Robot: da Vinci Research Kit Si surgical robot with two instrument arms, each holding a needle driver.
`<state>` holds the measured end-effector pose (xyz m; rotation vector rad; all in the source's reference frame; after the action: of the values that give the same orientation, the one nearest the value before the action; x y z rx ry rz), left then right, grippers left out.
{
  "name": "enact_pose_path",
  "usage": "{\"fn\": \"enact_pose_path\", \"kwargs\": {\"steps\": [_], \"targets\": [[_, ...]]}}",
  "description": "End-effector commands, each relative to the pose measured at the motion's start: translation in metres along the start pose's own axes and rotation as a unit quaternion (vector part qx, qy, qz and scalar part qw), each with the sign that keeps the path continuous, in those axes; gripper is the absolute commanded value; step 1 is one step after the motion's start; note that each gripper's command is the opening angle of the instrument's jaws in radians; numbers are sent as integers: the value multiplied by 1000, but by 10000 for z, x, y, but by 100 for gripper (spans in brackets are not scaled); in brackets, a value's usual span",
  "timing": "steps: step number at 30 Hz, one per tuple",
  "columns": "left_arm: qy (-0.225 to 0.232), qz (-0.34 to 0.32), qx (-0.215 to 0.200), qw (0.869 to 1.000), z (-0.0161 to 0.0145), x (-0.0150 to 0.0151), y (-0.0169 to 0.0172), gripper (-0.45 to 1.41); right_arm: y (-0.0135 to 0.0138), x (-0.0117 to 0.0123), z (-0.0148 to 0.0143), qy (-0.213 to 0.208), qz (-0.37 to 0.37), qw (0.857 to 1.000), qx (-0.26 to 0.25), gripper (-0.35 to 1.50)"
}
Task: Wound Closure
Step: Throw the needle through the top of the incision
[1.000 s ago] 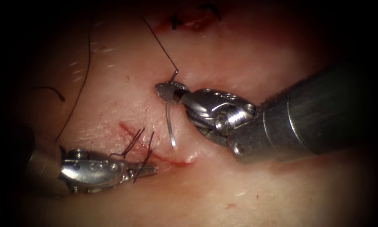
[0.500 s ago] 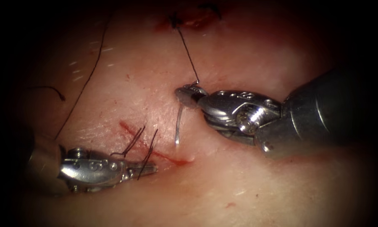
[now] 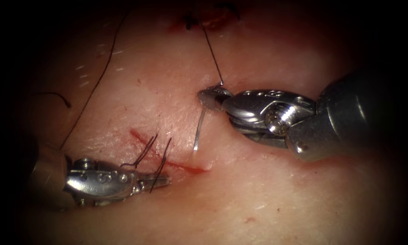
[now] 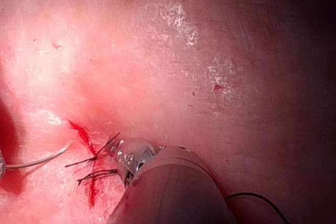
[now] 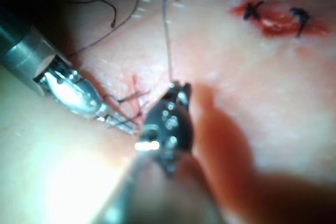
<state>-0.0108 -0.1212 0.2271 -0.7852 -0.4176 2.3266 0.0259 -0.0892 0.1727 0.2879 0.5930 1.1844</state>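
Right tool (image 3: 209, 97): jaws clamped on curved needle (image 3: 198, 131) at its thread end, needle's point at the skin, right of cut (image 3: 167, 161); thread (image 3: 213, 56) trails upward; left tool (image 3: 161, 182): jaws closed, empty, beside stitch ends (image 3: 161, 165).

We see the curved needle (image 3: 198, 132) held near its thread end, its point at the skin just beside the cut (image 3: 167, 161) toward the cut's right end. The dark thread (image 3: 213, 56) runs taut from the needle's tail up out of view. Two stitches' cut ends (image 3: 152, 159) cross the red cut.
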Motion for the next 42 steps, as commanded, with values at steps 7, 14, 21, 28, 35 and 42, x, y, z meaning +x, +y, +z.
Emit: {"fn": "enact_pose_path", "kwargs": {"steps": [7, 14, 21, 28, 35, 42], "targets": [[0, -3, -4, 1000, 6, 0, 20, -45, -2, -3, 10, 83, -130, 988, -19, 120], [0, -3, -5, 1000, 4, 1, 20, -45, 30, -8, -12, 83, -223, 971, -29, 128], [0, -3, -5, 1000, 4, 1, 20, -45, 41, 9, -29, 118, -240, 952, 147, 103], [0, -3, -5, 1000, 4, 1, 20, -42, 8, 14, -9, 132, -254, 929, 236, 110], [0, -3, -5, 1000, 4, 1, 20, -42, 9, 11, 11, 135, -274, 915, 264, 108], [0, -6, -5, 1000, 4, 1, 20, -42, 9, 4, 24, 138, -290, 904, 281, 93]]}}
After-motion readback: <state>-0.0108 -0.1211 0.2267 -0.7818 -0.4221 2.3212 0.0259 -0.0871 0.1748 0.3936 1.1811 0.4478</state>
